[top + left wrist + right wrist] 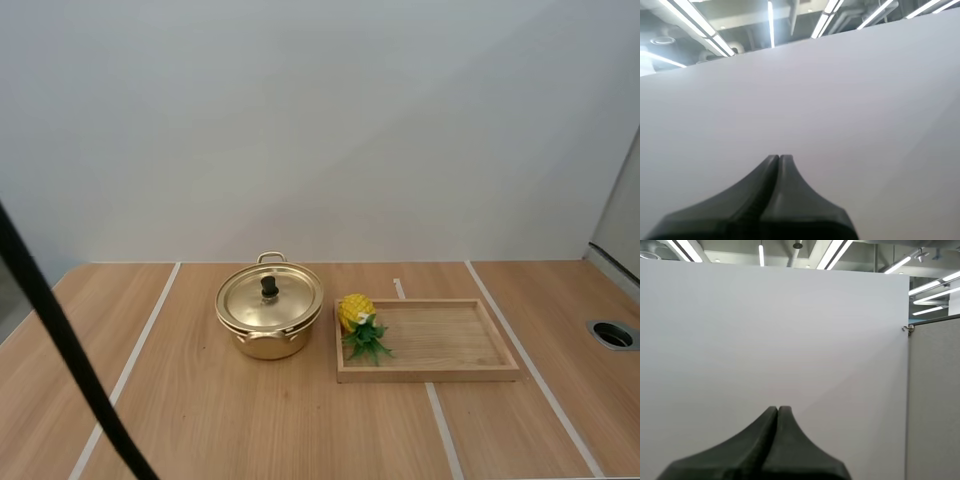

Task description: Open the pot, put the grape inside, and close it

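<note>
A golden pot [268,322] stands on the wooden table with its lid [270,295] on, a black knob in the lid's middle. Right of the pot, a yellow toy fruit with green leaves [360,322] lies at the left end of a shallow wooden tray [450,370]; it looks like a small pineapple rather than grapes. My left gripper [779,157] is shut on nothing, its fingers lying together as one dark wedge against a plain white wall. My right gripper [778,408] is likewise shut, facing the same white wall.
White tape lines [130,365] run across the table. A round grommet hole [612,334] sits at the table's right edge. Open table surface lies in front of the pot and tray.
</note>
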Controlling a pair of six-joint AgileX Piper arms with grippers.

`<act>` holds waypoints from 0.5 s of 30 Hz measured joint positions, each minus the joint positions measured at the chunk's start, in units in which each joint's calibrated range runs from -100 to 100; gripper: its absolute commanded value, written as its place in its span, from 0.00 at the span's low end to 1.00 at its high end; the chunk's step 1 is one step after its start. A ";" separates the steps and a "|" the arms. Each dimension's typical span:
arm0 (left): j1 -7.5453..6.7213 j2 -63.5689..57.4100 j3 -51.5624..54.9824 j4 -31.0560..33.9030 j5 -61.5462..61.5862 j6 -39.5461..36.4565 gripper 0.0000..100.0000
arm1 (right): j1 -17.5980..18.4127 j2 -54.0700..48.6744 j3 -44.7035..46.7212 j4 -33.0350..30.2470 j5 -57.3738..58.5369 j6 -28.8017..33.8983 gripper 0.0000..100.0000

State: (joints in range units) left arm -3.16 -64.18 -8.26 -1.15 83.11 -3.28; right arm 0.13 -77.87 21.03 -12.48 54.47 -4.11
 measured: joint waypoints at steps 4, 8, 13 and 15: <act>1.88 -6.34 13.30 2.11 -10.02 -4.71 0.00 | 1.34 -1.74 4.06 0.09 -3.01 -0.27 0.00; 3.11 -11.24 23.02 2.25 -18.71 -6.13 0.00 | 1.58 -2.95 7.70 0.09 -5.05 -0.36 0.00; 3.34 -19.55 41.91 2.25 -37.41 -6.77 0.00 | 1.65 -7.16 17.35 0.54 -12.94 -0.47 0.00; 3.40 -21.35 46.87 2.25 -41.38 -7.36 0.00 | 1.65 -8.75 20.50 0.70 -16.19 -0.47 0.00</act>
State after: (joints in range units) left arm 0.24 -85.54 38.60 1.10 41.73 -10.64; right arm 1.78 -86.62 41.53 -11.78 38.28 -4.58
